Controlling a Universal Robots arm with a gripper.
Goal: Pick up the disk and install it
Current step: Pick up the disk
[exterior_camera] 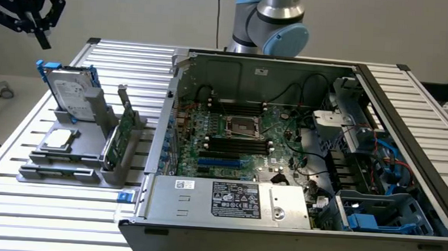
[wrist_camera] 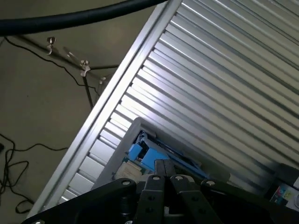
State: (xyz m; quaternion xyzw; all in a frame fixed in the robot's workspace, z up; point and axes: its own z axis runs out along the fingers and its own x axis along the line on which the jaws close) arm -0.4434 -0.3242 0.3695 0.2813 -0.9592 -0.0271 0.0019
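The disk (exterior_camera: 69, 92), a silver-grey drive with a white label and blue rails, stands on edge in a grey holder (exterior_camera: 75, 147) on the slatted table at the exterior view's left. My gripper (exterior_camera: 42, 38) hangs in the air above and slightly left of it, well apart from it, shut with nothing between its fingers. In the wrist view the closed gripper (wrist_camera: 167, 173) points down toward the disk's blue rail (wrist_camera: 141, 152), seen beyond the fingertips.
The holder also carries a small square silver chip (exterior_camera: 60, 140) and a green circuit card (exterior_camera: 116, 136). An open computer case (exterior_camera: 283, 156) with motherboard, cables and a blue-railed bay (exterior_camera: 379, 214) lies at the right. The table edge (wrist_camera: 93, 126) drops to a cabled floor.
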